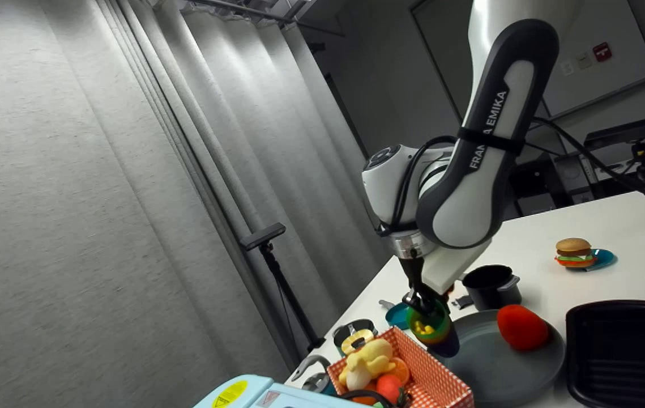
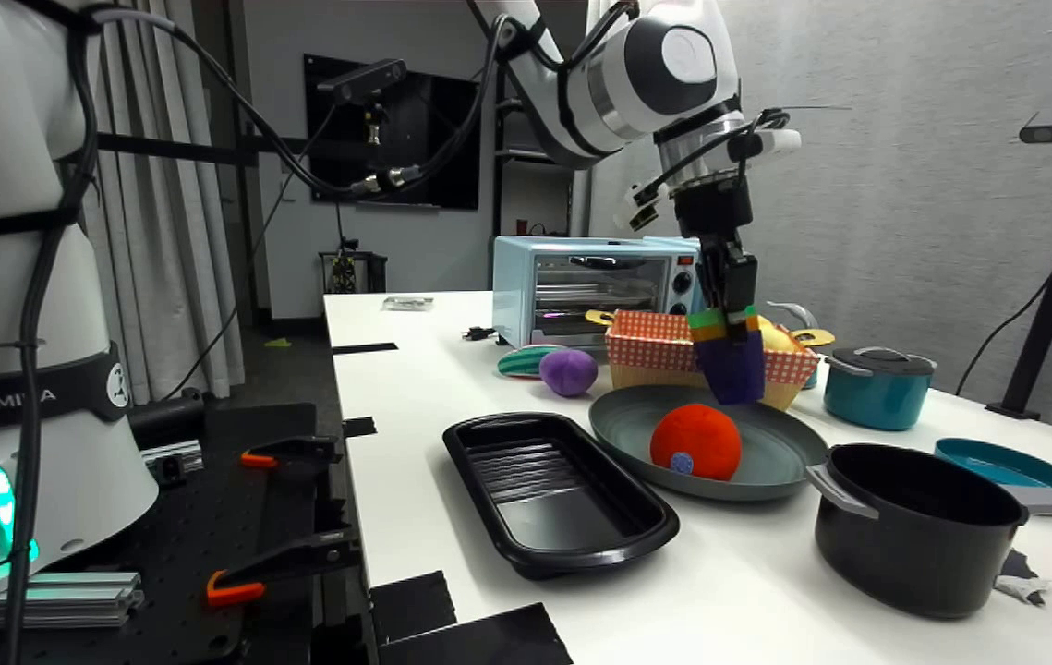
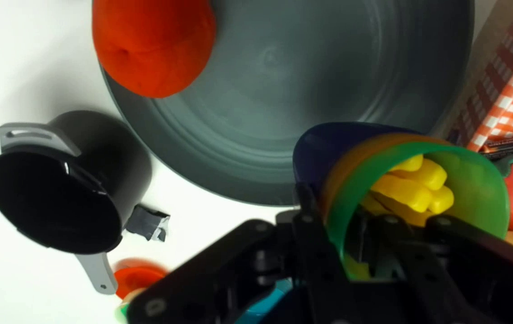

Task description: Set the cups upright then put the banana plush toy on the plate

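A stack of nested, smooth, tapering cups (image 2: 731,369) is held nearly upright, mouth up: green lip, orange band, then a deep purple body. In the wrist view, bright-yellow, blunt-ended pieces (image 3: 411,189) with a slight sheen lie inside the green mouth. The black two-fingered gripper (image 3: 332,211) is clamped on the cup wall, one finger inside the mouth, the other outside. Seen in an exterior view, the cups are over the far rim of a round, matte grey plate (image 2: 620,434) with shallow rings; whether they touch it cannot be told. Nearer on the plate rests a rounded red-orange soft toy (image 2: 696,441) with a blue label. Just beyond the cups is a red-and-white checked basket (image 2: 650,351), in which lies a lobed, pale-yellow soft toy (image 1: 370,358). Whether that toy or the yellow pieces is the banana cannot be told. Nearer and left of the plate sits a glossy black rectangular tray (image 2: 572,517) with a ridged floor; nearer and right, a deep, matte-black round pot (image 2: 918,554) with grey handles.
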Robot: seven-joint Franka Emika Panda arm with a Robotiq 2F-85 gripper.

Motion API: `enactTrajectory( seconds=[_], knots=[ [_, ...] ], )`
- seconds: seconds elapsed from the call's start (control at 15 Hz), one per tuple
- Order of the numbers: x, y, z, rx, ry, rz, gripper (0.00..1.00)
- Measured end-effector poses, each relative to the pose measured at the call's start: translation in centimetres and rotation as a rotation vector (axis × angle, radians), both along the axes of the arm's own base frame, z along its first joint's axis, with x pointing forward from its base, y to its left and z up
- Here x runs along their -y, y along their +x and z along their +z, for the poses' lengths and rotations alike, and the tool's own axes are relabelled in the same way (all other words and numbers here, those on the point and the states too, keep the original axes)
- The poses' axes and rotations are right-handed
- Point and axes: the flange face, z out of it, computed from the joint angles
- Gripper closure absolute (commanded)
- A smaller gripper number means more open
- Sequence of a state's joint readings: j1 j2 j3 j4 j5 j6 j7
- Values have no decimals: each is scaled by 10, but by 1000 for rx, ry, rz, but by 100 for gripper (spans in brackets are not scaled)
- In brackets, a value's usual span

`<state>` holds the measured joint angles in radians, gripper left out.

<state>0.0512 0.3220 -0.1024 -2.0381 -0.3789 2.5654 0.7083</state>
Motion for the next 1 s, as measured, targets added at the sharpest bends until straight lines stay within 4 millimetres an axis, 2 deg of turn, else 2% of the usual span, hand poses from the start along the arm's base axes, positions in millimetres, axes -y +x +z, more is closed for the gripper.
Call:
enactTrajectory(
  seconds=[0.47,1.0],
  knots=[
    [12,-4,-22,-23,106,-139,97],
    [26,-6,-25,-13,192,-281,97]
  ],
)
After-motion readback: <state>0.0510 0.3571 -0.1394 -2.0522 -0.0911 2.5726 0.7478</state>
